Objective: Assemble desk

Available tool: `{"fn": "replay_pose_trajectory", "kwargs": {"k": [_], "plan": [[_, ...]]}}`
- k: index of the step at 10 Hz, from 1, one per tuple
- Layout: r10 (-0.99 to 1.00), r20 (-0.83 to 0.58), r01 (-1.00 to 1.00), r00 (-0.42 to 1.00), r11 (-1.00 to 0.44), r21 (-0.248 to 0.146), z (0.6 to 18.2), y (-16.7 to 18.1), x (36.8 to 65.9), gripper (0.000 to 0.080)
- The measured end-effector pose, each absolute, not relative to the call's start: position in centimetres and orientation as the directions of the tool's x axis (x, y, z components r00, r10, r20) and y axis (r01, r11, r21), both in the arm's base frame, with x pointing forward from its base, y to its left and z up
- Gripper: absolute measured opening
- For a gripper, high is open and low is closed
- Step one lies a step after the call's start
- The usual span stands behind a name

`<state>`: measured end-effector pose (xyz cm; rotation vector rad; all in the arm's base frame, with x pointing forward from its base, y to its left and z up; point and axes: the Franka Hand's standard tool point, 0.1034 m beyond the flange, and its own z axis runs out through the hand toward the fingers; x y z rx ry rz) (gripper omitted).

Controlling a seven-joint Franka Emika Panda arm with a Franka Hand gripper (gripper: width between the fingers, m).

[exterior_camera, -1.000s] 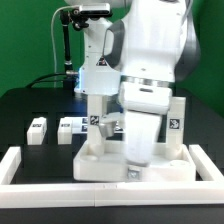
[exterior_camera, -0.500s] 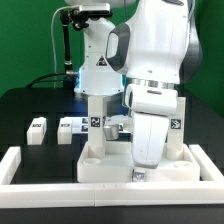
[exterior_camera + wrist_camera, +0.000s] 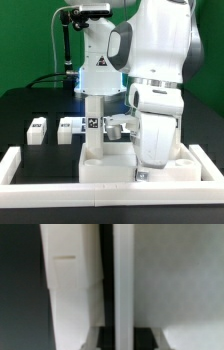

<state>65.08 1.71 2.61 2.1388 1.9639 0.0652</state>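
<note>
The white tabletop panel [image 3: 105, 168] lies flat just behind the front border wall. One leg block [image 3: 94, 125] stands upright in its corner on the exterior view's left. My gripper [image 3: 141, 174] reaches down to the panel's front rim. In the wrist view a thin white rim strip [image 3: 122, 274] runs between the dark fingertips [image 3: 104, 339], and the gripper [image 3: 122, 336] is shut on it. A broader white face [image 3: 72, 286] stands beside the strip. Two loose leg blocks [image 3: 38, 130] [image 3: 69, 129] lie on the black table toward the exterior view's left.
A low white border wall [image 3: 20, 165] frames the work area at the front and sides. A flat tagged white sheet lies behind the panel near the arm. The robot base [image 3: 98, 75] and a black camera stand [image 3: 65, 45] rise at the back.
The arm has shifted toward the exterior view's right and now covers the upright leg that showed on that side. The gripper stays shut.
</note>
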Motion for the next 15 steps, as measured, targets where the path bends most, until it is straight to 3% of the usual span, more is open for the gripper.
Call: {"fn": "replay_pose_trajectory", "kwargs": {"k": [15], "plan": [[0.982,-0.120,0.973,0.149,-0.124,0.195,2.98,2.08,65.93,0.0057]]}}
